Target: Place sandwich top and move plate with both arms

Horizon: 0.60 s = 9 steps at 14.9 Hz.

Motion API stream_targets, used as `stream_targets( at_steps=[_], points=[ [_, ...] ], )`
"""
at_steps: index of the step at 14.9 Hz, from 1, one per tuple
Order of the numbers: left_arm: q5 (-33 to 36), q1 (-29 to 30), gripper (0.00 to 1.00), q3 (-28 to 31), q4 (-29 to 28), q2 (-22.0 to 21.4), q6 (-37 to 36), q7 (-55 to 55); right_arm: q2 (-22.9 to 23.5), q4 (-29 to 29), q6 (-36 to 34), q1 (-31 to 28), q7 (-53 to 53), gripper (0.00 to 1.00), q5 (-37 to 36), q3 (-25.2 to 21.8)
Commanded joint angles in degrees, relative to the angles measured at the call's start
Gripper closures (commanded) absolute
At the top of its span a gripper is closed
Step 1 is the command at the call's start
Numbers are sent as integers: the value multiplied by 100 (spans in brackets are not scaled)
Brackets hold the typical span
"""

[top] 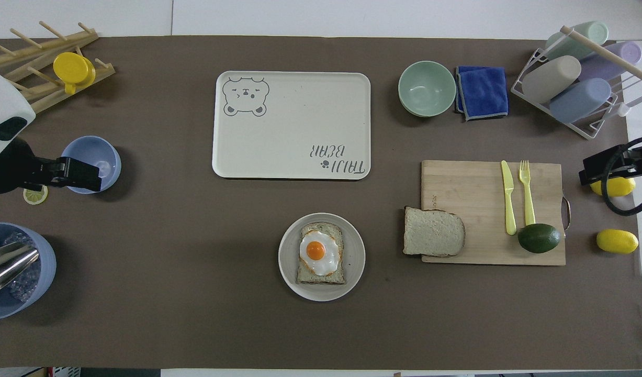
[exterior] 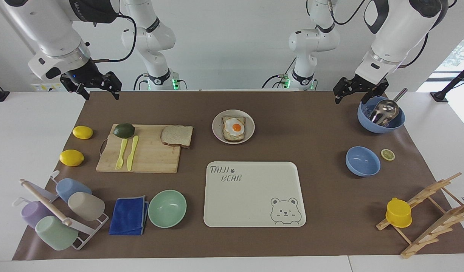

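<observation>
A brown mat (exterior: pixel 315 124) covers the table. The plate (exterior: pixel 233 127) sits near the middle of the table, toward the robots' end, and carries a slice of toast with a fried egg (exterior: pixel 236 127) on top. The sandwich top (exterior: pixel 177 136), a plain bread slice, lies flat on the corner of a wooden cutting board (exterior: pixel 152 158), partly hanging over the board's edge, beside the plate toward the right arm's end of the table. Bread and plate are apart.

On the same board lie a yellow fork (exterior: pixel 121 154), a yellow knife (exterior: pixel 132 152) and an avocado (exterior: pixel 124 130). Two lemons (exterior: pixel 82 132) rest on the mat just off the board. Farther from the robots than the plate lies a cream tray (exterior: pixel 254 194) with a bear drawing. Beside it sit a mint bowl (exterior: pixel 167 208), a folded blue cloth (exterior: pixel 129 215) and a rack of cups (exterior: pixel 58 211).

The right gripper (exterior: pixel 99 90) hangs in the air over the mat's corner at its own end of the table, fingers spread, holding nothing. The left gripper (exterior: pixel 354 93) hangs at the other end, above the mat just beside an empty blue bowl, fingers also spread and empty. A second blue bowl (exterior: pixel 362 161) holding a metal ladle, a lemon slice (exterior: pixel 387 154) and a wooden rack with a yellow cup (exterior: pixel 399 212) lie at that end.
</observation>
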Motion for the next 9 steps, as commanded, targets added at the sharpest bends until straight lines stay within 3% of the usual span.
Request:
stream_targets(
  at_steps=[1, 9],
  points=[
    [91, 49, 0, -31, -11, -73, -67, 17, 27, 83, -113, -61, -136, 0, 71, 10],
    [91, 49, 0, -31, -20, -73, -67, 17, -105, -22, -139, -61, -101, 0, 159, 10]
  ],
)
